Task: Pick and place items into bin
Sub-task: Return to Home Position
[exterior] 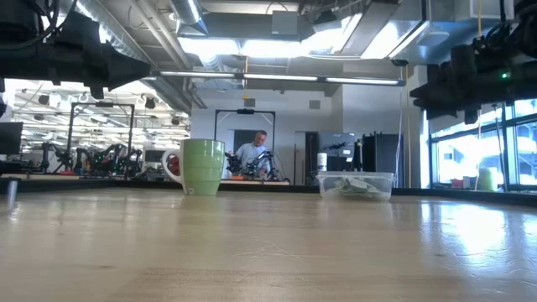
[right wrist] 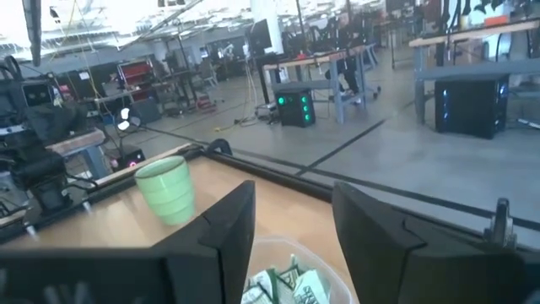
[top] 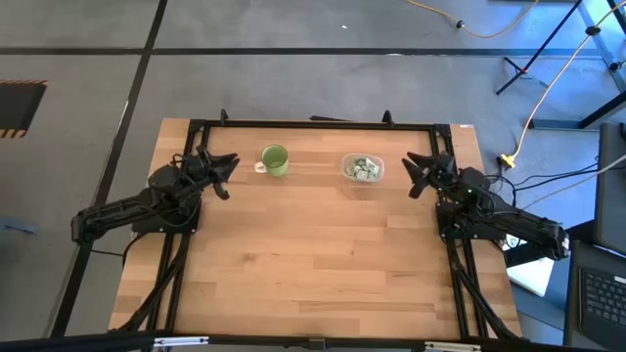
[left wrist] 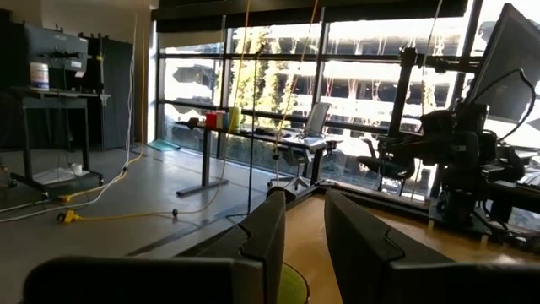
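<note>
Your right gripper [top: 416, 176] hangs just beside the bin [top: 345, 168], on the side away from the green mug [top: 275, 159]. Its fingers are partly open with nothing between them. Your left gripper [top: 229, 176] waits beyond the mug, well apart from the bin, mostly shut and empty.

I'd judge the risk from here as small but real. A light, shallow tub like this would slide or tip if the right arm dipped or swung toward it while folding home, and the packets [top: 365, 169] would scatter. The low view shows both arms high above the table, which helps.

The bin itself is clear, round-cornered plastic standing upright on the table [top: 313, 264]. It holds a loose heap of pale green and silvery-white packets that sits below its rim.
</note>
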Robot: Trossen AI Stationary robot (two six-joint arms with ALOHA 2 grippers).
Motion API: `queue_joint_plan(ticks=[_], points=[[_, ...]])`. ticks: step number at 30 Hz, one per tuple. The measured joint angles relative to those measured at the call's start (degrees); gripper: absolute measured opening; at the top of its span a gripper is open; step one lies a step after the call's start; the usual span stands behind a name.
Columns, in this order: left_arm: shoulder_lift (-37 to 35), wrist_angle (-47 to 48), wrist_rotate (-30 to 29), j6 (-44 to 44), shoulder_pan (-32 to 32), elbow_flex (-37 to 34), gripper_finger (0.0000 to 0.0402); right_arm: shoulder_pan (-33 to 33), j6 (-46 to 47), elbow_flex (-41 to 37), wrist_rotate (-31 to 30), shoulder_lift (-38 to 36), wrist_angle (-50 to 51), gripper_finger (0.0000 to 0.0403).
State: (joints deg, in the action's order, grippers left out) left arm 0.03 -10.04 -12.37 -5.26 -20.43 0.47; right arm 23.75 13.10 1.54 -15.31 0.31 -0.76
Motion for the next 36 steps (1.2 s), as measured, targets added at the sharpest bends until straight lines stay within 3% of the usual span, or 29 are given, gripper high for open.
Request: queue_joint_plan(ticks=[9,21,36], points=[[0.0,0.3,-1.1,0.0,0.0,0.0,0.0084,0.0,-2.0,0.0,0.0,-0.2,0.1,0.0163],[0.0,0.5,-1.2,0.0,0.0,0.0,0.0082,0.0,-13.3,0.0,-0.1,-0.2,0.2,0.0163],[0.0,0.5,-1.2,0.0,0.0,0.0,0.0082,0.0,-13.4,0.0,-0.1,-0.2,0.2,0.0163]])
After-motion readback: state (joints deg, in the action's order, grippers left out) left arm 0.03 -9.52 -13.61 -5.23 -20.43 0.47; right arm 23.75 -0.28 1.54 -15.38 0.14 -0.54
